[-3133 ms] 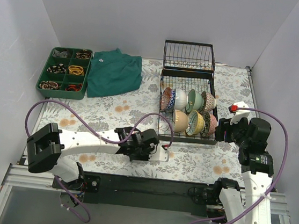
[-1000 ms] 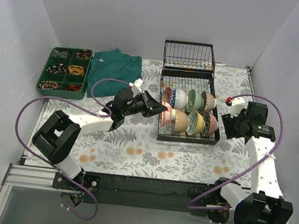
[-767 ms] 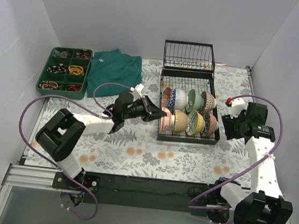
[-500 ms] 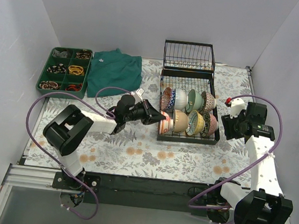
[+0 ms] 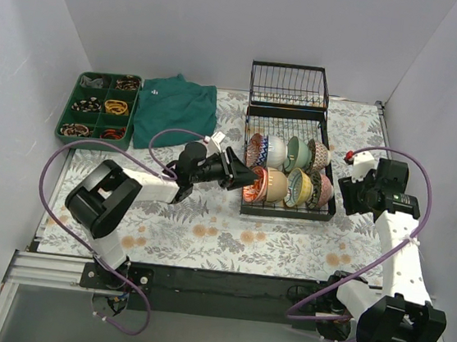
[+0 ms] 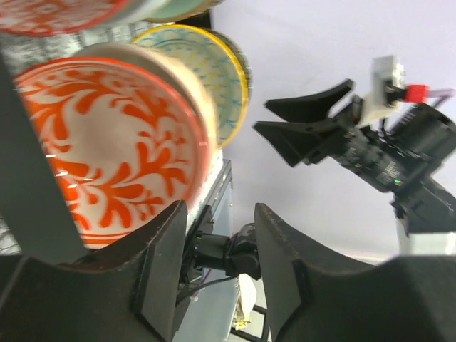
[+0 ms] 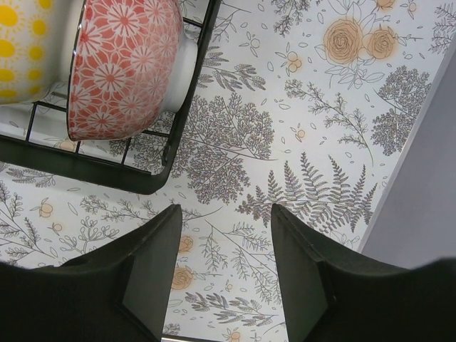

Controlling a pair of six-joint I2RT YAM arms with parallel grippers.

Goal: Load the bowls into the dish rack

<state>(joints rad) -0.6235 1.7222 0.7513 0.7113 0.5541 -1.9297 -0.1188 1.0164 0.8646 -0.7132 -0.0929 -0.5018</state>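
Note:
The black wire dish rack (image 5: 245, 207) stands right of centre and holds several bowls on edge in two rows. A red-orange patterned bowl (image 5: 253, 184) stands in the front left slot, beside a cream bowl (image 5: 275, 184); it takes up much of the left side of the left wrist view (image 6: 107, 149). My left gripper (image 5: 240, 176) is at the rack's left side, open, with the bowl just outside one finger (image 6: 160, 271) and nothing between the jaws (image 6: 219, 210). My right gripper (image 5: 348, 193) is open and empty over the table right of the rack (image 7: 224, 214), near a red flowered bowl (image 7: 121, 64).
A green compartment tray (image 5: 63, 111) and a folded green cloth (image 5: 176, 111) lie at the back left. The rack's wire basket section (image 5: 289, 85) stands upright at the back. Grey walls close in left and right. The tablecloth is flower-patterned.
My left arm swung from the near table up to the rack with the red-orange bowl and set it in the front left slot. The right arm shifted only slightly.

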